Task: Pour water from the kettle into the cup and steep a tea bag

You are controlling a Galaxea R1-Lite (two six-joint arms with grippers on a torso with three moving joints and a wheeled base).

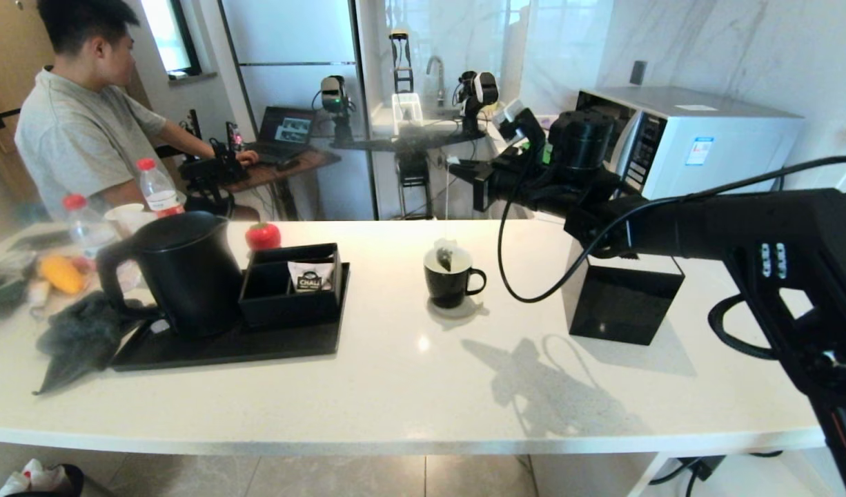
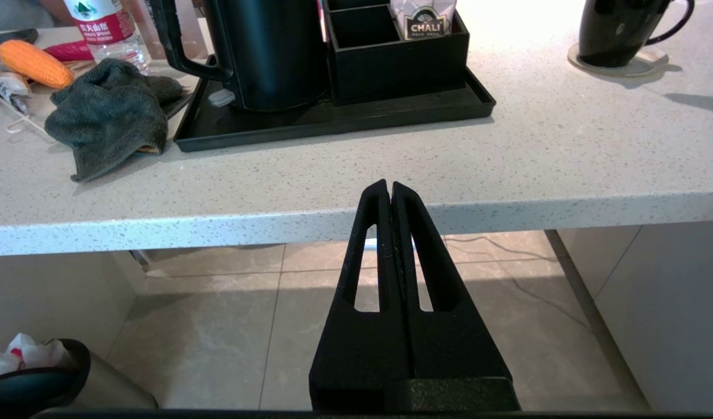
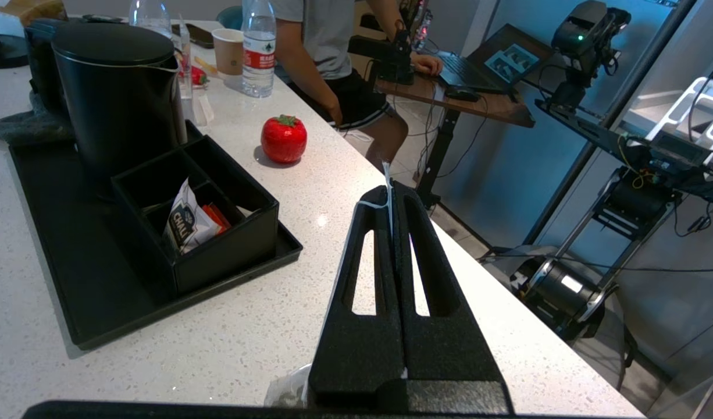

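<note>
One relation matters: small greyish tea bag [image 1: 444, 258] hangs at rim of glossy black mug [image 1: 450, 279], straight below right gripper [image 3: 391, 192] clenched on its string; left gripper [image 2: 389, 189] clenched empty, farther from mug.

Tall matte-black kettle [image 1: 181, 270], flat lid shut, loop handle turned left, upright at the left end of a black tray on the white counter. Small glossy black mug [image 1: 450, 279], white inside, ear handle pointing right, upright on a pale coaster mid-counter, well apart from the kettle. Greyish tea bag [image 1: 444, 257] hanging at the mug's mouth from a thin white string running straight up.
</note>
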